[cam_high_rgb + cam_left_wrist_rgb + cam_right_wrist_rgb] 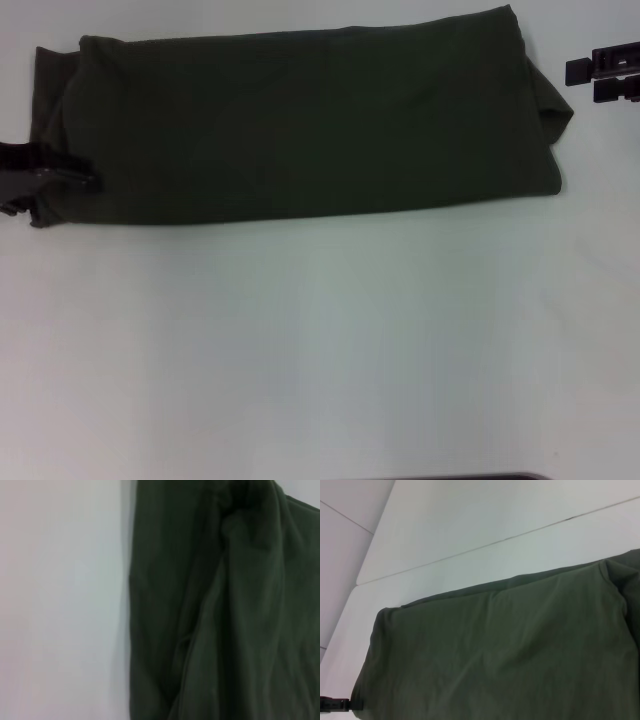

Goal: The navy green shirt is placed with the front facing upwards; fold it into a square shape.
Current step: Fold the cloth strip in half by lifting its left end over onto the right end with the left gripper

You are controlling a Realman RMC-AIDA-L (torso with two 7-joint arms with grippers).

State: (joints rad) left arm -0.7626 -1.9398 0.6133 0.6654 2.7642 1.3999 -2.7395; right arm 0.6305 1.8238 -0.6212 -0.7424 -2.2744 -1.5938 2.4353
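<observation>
Bare white counter (320, 350) fills your near view; beyond it the navy green shirt (300, 125) lies folded into a long band, plain side up, no lettering or label visible. Your left hand (70, 172) is clamped on its left end. Your right hand (606, 75) hovers off the shirt's right end; its jaws are apart.

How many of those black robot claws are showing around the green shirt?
2. The left gripper sits at the navy green shirt's left end, touching the cloth; the right gripper hangs off the shirt's far right corner, apart from it.

head view looks down from afar; both wrist views sit close, all sharing the shirt (300, 125).
</observation>
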